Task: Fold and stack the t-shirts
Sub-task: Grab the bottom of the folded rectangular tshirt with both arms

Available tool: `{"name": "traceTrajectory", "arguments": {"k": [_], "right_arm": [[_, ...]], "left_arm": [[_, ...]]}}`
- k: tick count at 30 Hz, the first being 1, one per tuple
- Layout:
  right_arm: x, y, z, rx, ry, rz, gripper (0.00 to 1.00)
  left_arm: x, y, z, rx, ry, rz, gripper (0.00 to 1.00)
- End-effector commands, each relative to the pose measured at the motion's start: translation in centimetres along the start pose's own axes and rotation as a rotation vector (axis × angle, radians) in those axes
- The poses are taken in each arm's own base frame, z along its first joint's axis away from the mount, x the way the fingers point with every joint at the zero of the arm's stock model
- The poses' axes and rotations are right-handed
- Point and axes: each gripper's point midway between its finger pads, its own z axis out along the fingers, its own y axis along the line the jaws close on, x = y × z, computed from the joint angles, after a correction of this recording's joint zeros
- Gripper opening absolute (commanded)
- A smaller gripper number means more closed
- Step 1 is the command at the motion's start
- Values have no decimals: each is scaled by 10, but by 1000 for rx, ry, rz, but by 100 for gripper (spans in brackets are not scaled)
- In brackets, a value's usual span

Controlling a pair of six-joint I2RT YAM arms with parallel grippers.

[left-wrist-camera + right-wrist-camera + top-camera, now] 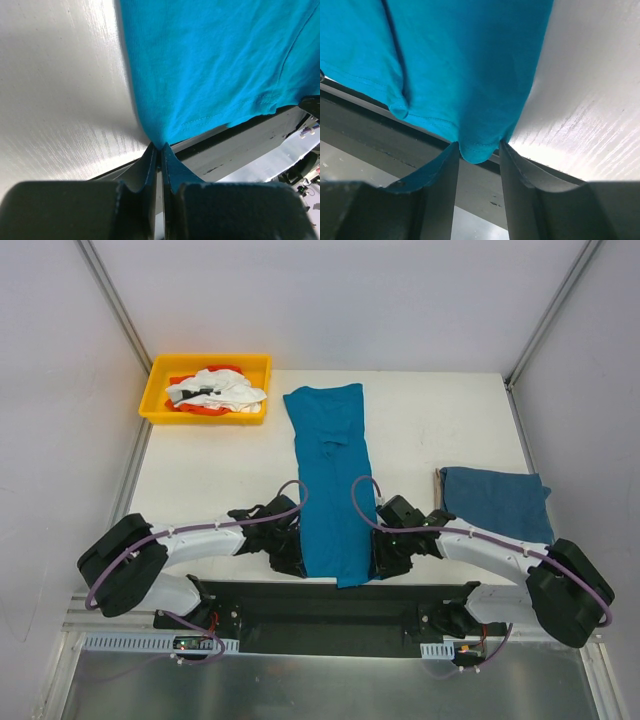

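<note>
Left wrist: soft teal t-shirt (210, 65), stitched hem pinched by left gripper (159, 150).

White table (420, 430) enclosed by pale grey walls (330, 300), aluminium posts (116, 300) at corners

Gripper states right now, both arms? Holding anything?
Left gripper: closed, pinching the near hem corner of the flat teal-blue cloth t-shirt.
Right gripper: open, the same shirt's other hem corner between its jaws, not clamped.
</note>
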Motion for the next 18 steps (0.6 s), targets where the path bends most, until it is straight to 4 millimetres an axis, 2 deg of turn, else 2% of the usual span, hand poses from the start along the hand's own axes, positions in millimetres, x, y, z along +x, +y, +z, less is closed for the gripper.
{"name": "traceTrajectory", "arguments": {"k": [1,4,5,6,8,12,18], "right_arm": [[7,-5,2,32,19,21,40],[8,-4,3,36,19,17,31],[7,-3,3,34,14,19,18],[6,-1,3,25,7,12,10],[8,6,2,1,2,-9,1],[9,20,-8,-60,-32,-42,1],[-8,35,-27,-106,-135,-86,1]], "left_arm": [[8,-3,-5,18,7,-4,0],[7,-3,-6,22,0,-6,0],[8,-4,-7,26,0,-5,0],[10,-3,-7,25,3,-6,0],[13,-4,-9,36,4,-1,0],[22,-3,-15,66,12,-1,0],[5,-23,-38,126,-101,68,0]]}}
